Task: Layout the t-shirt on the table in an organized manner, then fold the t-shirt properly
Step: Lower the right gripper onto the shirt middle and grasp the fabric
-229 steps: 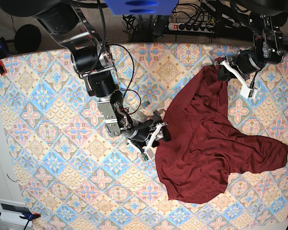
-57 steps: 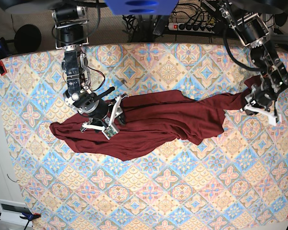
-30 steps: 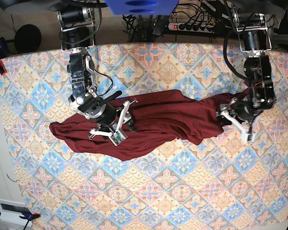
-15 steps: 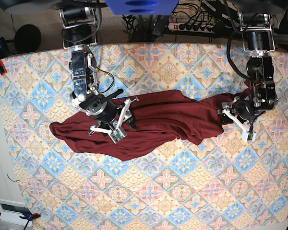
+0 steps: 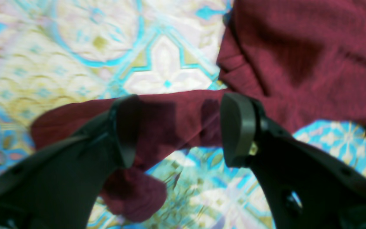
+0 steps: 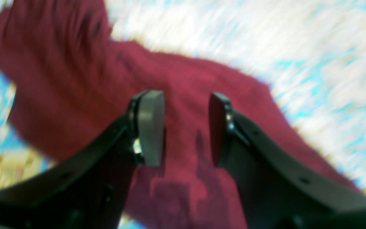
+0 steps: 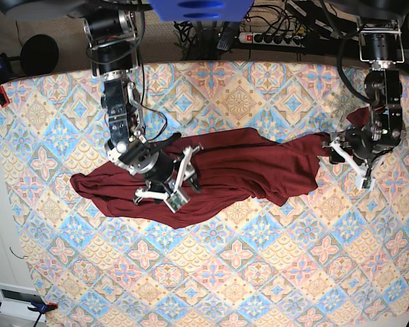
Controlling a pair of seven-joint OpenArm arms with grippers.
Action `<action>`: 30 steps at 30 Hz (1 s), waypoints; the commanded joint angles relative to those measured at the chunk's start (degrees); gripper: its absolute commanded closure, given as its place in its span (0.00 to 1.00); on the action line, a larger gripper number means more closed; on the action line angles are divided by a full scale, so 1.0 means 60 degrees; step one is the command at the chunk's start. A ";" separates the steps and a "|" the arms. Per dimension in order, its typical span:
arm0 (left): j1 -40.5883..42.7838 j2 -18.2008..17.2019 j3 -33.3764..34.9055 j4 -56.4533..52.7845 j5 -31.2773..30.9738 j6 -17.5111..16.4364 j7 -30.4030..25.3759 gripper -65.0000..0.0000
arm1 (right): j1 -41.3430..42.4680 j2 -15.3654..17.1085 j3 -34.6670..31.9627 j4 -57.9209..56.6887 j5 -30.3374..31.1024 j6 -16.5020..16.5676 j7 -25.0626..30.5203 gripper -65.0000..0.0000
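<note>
Base view: we see the whole t-shirt stretched in a long rumpled band across the middle of the table, one end under each arm. Wrist views lose that layout but show the jaws (blurred, though readable). Left pincer: jaws wide apart, straddling a narrow strip of the shirt's end, pads not pressing it. Right pincer: jaws parted, hanging over maroon cloth; nothing pinched between them. We cannot tell whether the tips touch fabric.
</note>
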 commanded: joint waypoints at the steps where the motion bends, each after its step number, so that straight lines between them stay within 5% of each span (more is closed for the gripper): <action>1: -0.0016 -0.0168 -0.0042 0.0280 -0.0063 -0.0005 -0.0132 0.40 | 0.0126 -0.0052 -0.0004 0.0058 0.0162 0.0042 0.0211 0.65; 30: 0.0042 -0.0227 -0.0027 0.0104 0.0010 -0.0005 0.0688 0.39 | 0.0639 0.0182 -0.1616 -0.0191 0.0162 0.0042 0.0197 0.65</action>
